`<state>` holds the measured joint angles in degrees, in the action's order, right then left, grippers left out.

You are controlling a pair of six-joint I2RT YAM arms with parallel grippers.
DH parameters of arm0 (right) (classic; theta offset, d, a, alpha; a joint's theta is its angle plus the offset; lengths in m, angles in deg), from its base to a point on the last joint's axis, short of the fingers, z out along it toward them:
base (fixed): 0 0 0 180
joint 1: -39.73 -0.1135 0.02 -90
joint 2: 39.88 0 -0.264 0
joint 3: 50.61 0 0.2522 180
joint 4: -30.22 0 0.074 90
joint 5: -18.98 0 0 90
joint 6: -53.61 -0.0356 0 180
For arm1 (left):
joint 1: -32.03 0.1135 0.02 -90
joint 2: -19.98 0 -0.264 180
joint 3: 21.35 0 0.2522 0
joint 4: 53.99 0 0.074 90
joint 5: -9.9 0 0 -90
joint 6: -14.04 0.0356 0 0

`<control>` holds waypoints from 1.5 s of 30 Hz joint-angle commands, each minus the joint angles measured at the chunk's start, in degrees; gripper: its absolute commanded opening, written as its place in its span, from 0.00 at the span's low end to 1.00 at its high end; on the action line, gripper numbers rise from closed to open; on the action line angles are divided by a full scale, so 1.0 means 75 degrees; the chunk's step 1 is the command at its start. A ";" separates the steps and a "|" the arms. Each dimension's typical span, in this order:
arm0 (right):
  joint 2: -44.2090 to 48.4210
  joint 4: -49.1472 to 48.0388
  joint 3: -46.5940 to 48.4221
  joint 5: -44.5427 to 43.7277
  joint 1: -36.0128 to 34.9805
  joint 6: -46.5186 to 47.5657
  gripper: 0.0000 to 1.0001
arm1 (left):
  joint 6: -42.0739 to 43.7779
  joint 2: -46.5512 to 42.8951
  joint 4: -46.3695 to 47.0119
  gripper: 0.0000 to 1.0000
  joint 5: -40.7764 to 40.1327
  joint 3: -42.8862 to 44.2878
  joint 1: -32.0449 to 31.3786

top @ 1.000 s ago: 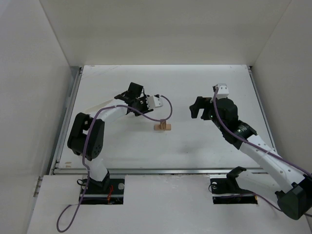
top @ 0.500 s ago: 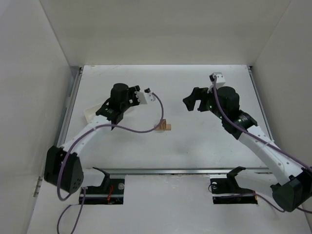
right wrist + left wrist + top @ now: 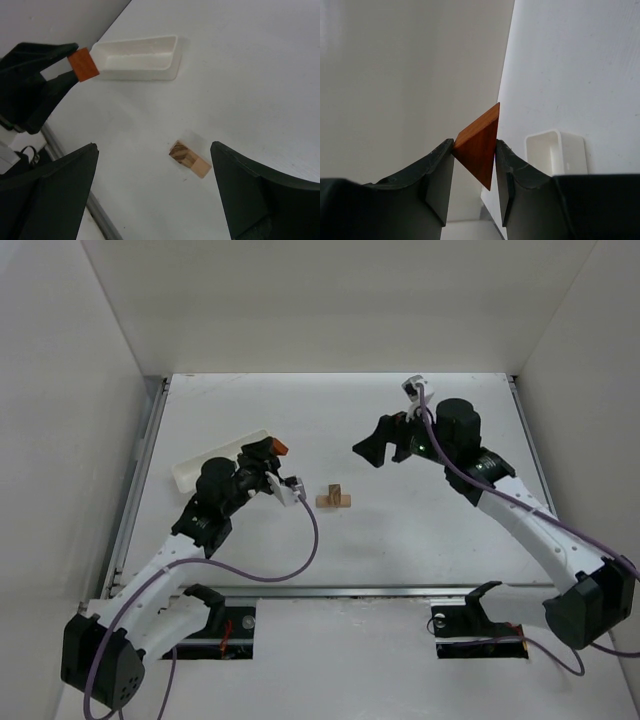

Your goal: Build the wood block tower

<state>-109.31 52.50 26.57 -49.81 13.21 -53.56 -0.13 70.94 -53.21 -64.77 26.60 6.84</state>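
The wood block tower's pale tan bars (image 3: 334, 498) sit stacked low on the table's middle; they also show in the right wrist view (image 3: 189, 159). My left gripper (image 3: 270, 452) is shut on the reddish-brown roof-shaped piece (image 3: 281, 448) and holds it in the air, left of the bars and beside the white tray. In the left wrist view the piece (image 3: 479, 147) is pinched between both fingers of my left gripper (image 3: 475, 145). My right gripper (image 3: 383, 445) is open wide and empty, above and to the right of the bars. In its own view, my right gripper (image 3: 153, 147) frames the bars.
A long white plastic tray (image 3: 215, 462) lies at the left, just behind the left gripper; it also shows in the right wrist view (image 3: 137, 59) and the left wrist view (image 3: 555, 152). White walls enclose the table on three sides.
My left arm has swung back toward the near left, and its gripper now shows the reddish-brown piece in it. My right gripper has moved left toward the bars.
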 commanded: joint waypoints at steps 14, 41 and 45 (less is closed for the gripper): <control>-0.0317 -0.2329 0.0087 0.0009 -0.0987 0.0848 1.00 | 0.1186 -0.1860 0.0159 0.05 0.1577 -0.0680 -0.0040; -0.2754 -0.4217 0.1142 0.0957 -0.2639 0.0988 0.80 | 0.2076 -0.1603 0.0357 0.04 0.0686 -0.0786 -0.0040; -0.2907 -0.4287 0.1212 0.1039 -0.2803 0.0988 0.78 | 0.2076 -0.1533 0.0357 0.04 0.0686 -0.0786 -0.0040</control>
<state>-130.38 25.46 33.50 -43.41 -6.71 -47.00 14.85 59.95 -53.76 -59.94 20.57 6.84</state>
